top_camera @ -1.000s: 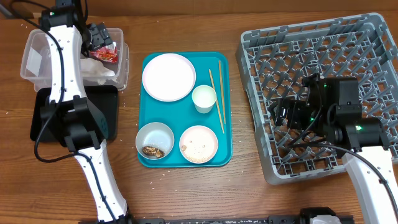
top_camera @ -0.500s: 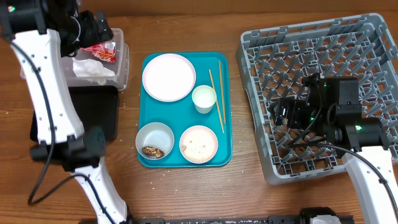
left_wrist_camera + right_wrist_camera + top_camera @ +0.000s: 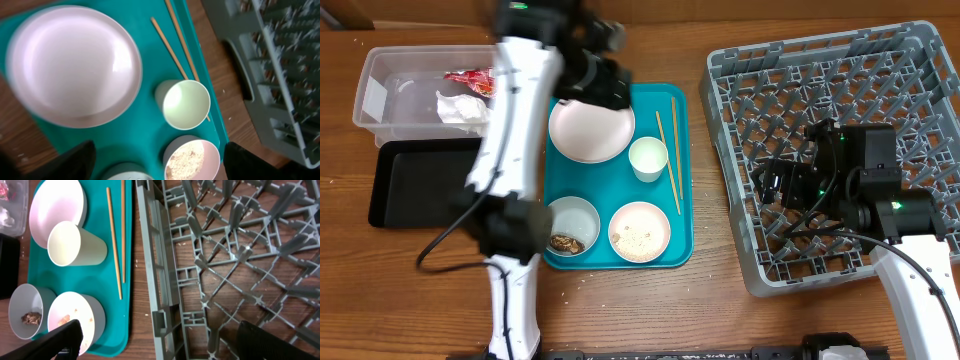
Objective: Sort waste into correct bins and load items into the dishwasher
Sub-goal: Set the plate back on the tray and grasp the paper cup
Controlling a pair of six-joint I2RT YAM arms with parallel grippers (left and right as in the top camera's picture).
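Left gripper point(image 3: 159, 162): released, fingers spread wide, nothing held. Hangs above the upper right rim of the plate point(image 3: 588, 138), over the teal tray point(image 3: 682, 215).

Right gripper point(image 3: 167, 341): released likewise, nothing held. Hangs over the left side of the rack point(image 3: 840, 80).

Edges and room:
- Between the teal tray's right rim and the rack's left wall: a narrow strip of table point(image 3: 710, 230).
- Along that right rim, inside the tray: the chopsticks point(image 3: 667, 165), just right of the cup point(image 3: 648, 158).
- Black tray point(image 3: 420, 185) directly in front of the clear tub point(image 3: 378, 100); touching or just apart, cannot tell.
- Left arm along the teal tray's left rim, covering the black tray's right edge.

Count on the teal tray: 1 plate, 1 cup, 2 chopsticks, 2 bowls, namely the bowl with brown lump point(image 3: 570, 218) and the bowl with rice point(image 3: 639, 230).

Count in the clear tub: 1 red wrapper point(image 3: 470, 80), 1 napkin point(image 3: 460, 108).
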